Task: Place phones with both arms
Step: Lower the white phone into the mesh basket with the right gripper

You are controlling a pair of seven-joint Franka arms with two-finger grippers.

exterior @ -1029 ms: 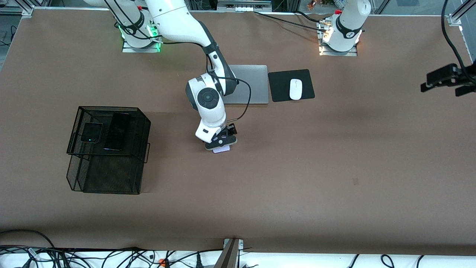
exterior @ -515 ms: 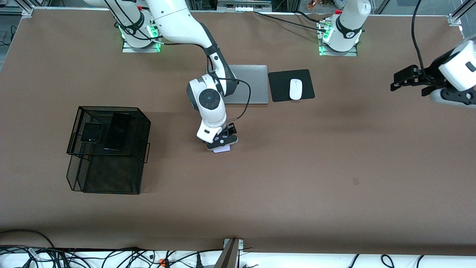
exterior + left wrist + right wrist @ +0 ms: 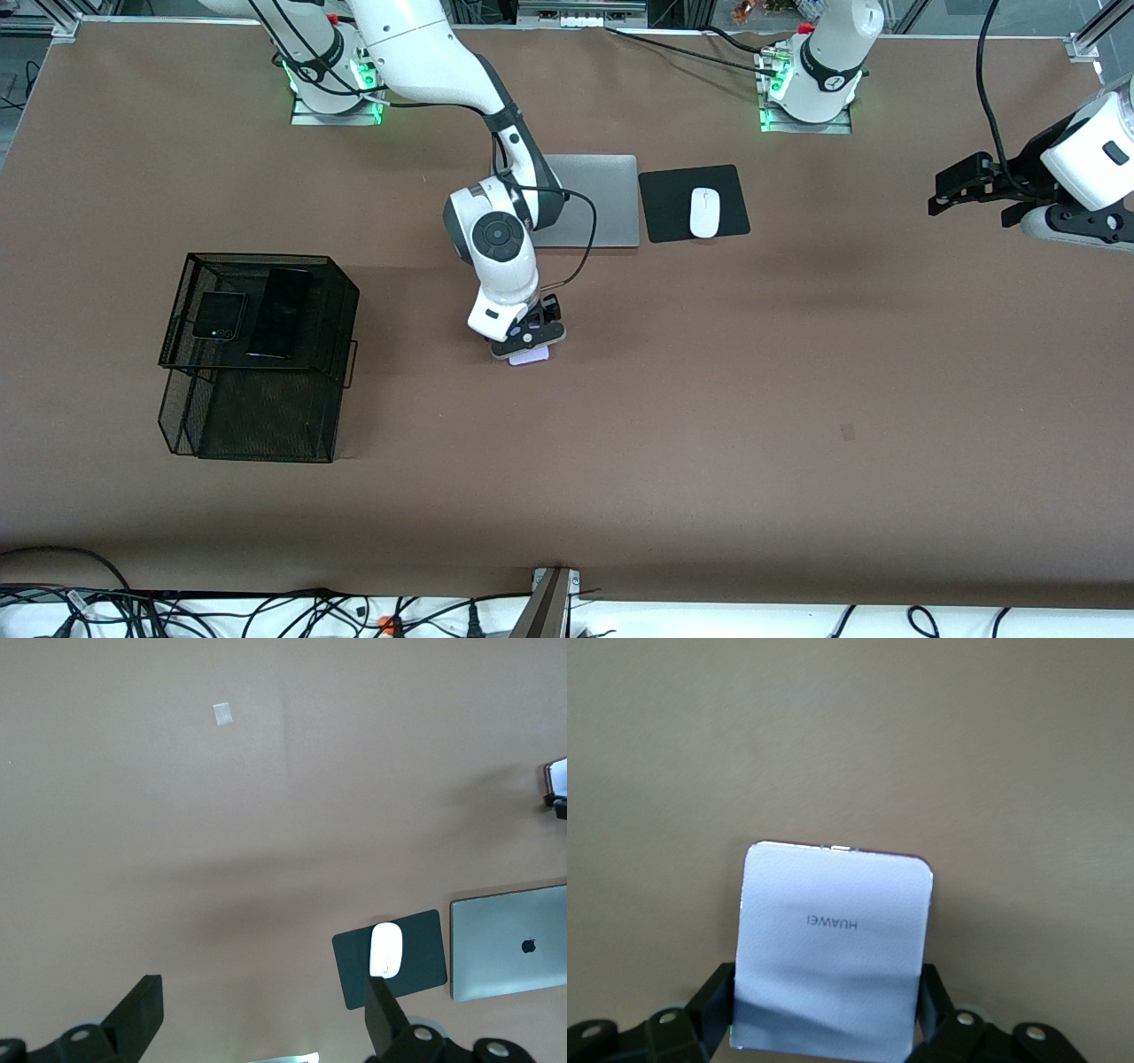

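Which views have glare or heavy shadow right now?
Front view: soft shadow bands cross the table; green lights glow at both bases. Left wrist view: the white mouse is blown out. Right wrist view: a shadow darkens the pale phone near the right gripper.

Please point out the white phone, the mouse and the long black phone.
white phone [image 3: 833,939]: right wrist view, middle of its flat face.
mouse [image 3: 705,212]: front view, middle of its top.
long black phone [image 3: 279,312]: front view, middle of its face.
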